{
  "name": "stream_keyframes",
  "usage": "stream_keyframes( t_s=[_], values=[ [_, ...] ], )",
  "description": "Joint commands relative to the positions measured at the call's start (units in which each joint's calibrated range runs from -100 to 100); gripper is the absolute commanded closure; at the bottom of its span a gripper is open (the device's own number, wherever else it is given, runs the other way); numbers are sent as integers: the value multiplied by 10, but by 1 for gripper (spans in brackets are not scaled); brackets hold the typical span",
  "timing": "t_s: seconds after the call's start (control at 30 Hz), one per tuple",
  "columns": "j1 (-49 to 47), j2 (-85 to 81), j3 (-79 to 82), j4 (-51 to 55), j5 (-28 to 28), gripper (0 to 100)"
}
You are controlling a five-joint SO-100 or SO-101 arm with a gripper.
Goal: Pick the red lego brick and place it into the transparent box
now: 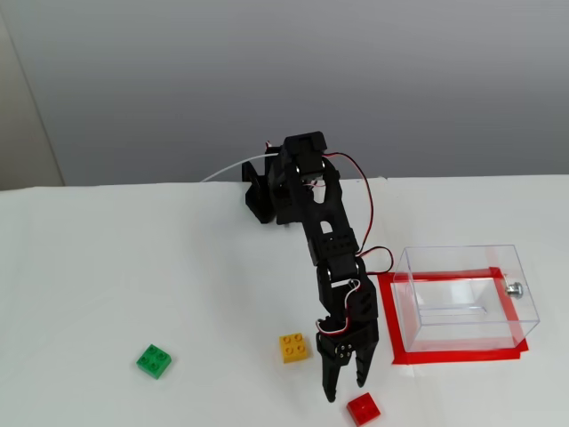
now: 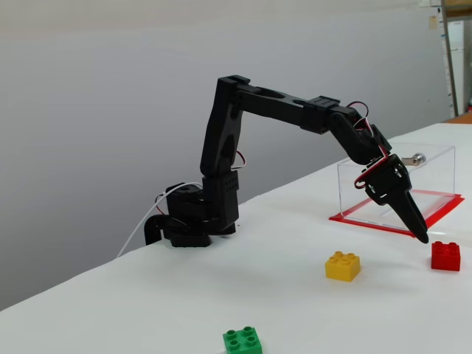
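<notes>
The red lego brick (image 1: 363,408) lies on the white table near the front edge; it also shows in the other fixed view (image 2: 445,255). My gripper (image 1: 345,391) points down just behind and left of it, jaws partly open and empty, tips close to the table. From the side, the gripper (image 2: 419,232) hangs just left of the brick without touching it. The transparent box (image 1: 462,298) stands empty to the right, with a small silver knob (image 1: 513,287) on its side; it also shows behind the gripper in the other fixed view (image 2: 398,184).
A yellow brick (image 1: 294,347) lies just left of the gripper and a green brick (image 1: 155,360) farther left. A red tape outline (image 1: 458,356) frames the box's base. The arm's base (image 1: 267,191) sits at the table's back edge.
</notes>
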Motion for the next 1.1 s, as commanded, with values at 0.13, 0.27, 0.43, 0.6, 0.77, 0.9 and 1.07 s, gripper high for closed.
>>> stream_keyframes(
  t_s=[0.13,0.27,0.43,0.6,0.77,0.9,1.07],
  values=[
    [-17,-5,-24,-7,1,65],
    [-32,-5,-31,-7,1,60],
    [-54,-5,-49,-3,2,60],
    [-53,-3,-44,-7,-3,60],
    [-52,22,-50,-7,1,60],
    [-52,46,-75,-7,1,60],
    [-57,73,-103,-8,1,60]
  ],
)
